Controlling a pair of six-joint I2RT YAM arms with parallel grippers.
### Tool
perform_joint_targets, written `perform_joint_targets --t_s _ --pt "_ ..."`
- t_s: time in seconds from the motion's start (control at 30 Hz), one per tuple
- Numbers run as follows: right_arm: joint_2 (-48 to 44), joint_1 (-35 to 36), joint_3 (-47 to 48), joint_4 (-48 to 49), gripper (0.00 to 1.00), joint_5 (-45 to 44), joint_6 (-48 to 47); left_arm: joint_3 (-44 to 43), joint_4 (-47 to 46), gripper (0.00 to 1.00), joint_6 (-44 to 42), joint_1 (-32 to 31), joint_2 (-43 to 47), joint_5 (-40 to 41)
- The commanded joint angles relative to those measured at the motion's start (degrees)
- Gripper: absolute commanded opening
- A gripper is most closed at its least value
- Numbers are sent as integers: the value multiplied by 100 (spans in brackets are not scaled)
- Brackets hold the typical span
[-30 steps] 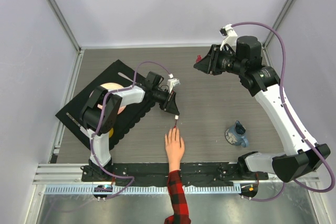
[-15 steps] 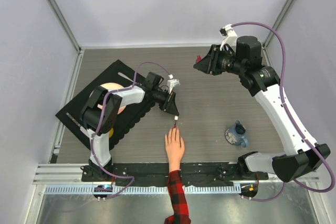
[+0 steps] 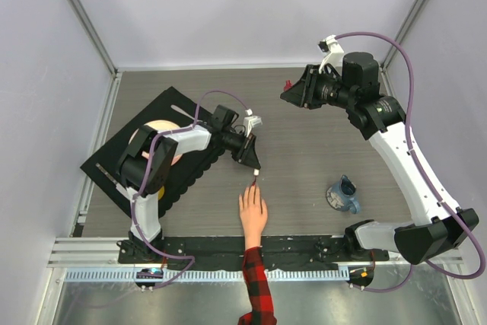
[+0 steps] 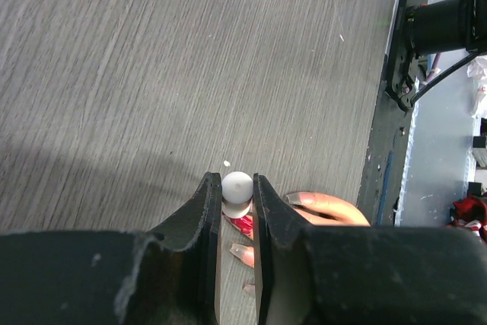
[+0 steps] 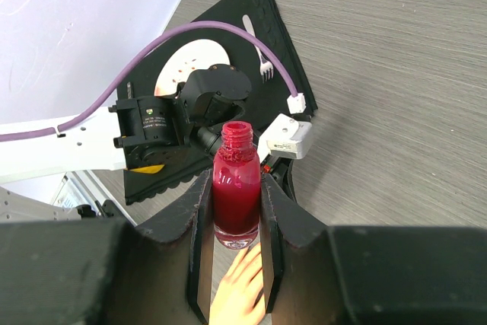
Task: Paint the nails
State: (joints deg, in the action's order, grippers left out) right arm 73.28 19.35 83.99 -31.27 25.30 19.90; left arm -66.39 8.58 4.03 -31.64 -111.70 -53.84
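A pale hand [image 3: 253, 215] with a red-and-black plaid sleeve lies flat near the table's front edge. My left gripper [image 3: 255, 167] is shut on the white cap of the polish brush [image 4: 237, 185], just above the fingertips. In the left wrist view one nail [image 4: 243, 224] under the cap is red. The nail beside it [image 4: 242, 251] is skin-coloured. Another finger's nail [image 4: 300, 199] also looks unpainted. My right gripper [image 5: 236, 192] is shut on the open red polish bottle [image 5: 236, 184] and holds it upright in the air at the back right [image 3: 288, 86].
A black placemat [image 3: 122, 159] with a pale plate [image 3: 157, 129] and a fork [image 5: 256, 37] lies at the left. A blue patterned cup [image 3: 342, 197] stands right of the hand. The black mounting rail [image 4: 396, 74] runs along the near edge.
My left gripper with the brush has edged slightly toward the hand's fingertips. The right arm and bottle have not moved.
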Motion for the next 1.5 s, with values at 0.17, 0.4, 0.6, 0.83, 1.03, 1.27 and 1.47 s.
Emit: perform_joint_targets --t_s 0.17,0.4,0.6,0.83,1.03,1.27,1.47 --pt "-50 -28 118 314 1 89 49 38 153 0 -131 -18 263 -56" --pt "-85 -28 57 332 1 89 75 91 285 0 -184 -18 386 -12" --pt "-112 -28 21 349 1 89 75 91 337 0 -192 -18 465 14" --pt "-121 -28 21 349 1 98 84 13 399 0 -183 -18 588 146" --pt "-129 -28 4 367 1 98 102 -216 434 0 -157 -18 562 260" --pt "-138 -28 -5 393 1 89 128 -225 434 0 -122 -9 544 287" --pt "-129 -20 -5 402 1 107 119 -225 461 0 -140 -9 421 199"
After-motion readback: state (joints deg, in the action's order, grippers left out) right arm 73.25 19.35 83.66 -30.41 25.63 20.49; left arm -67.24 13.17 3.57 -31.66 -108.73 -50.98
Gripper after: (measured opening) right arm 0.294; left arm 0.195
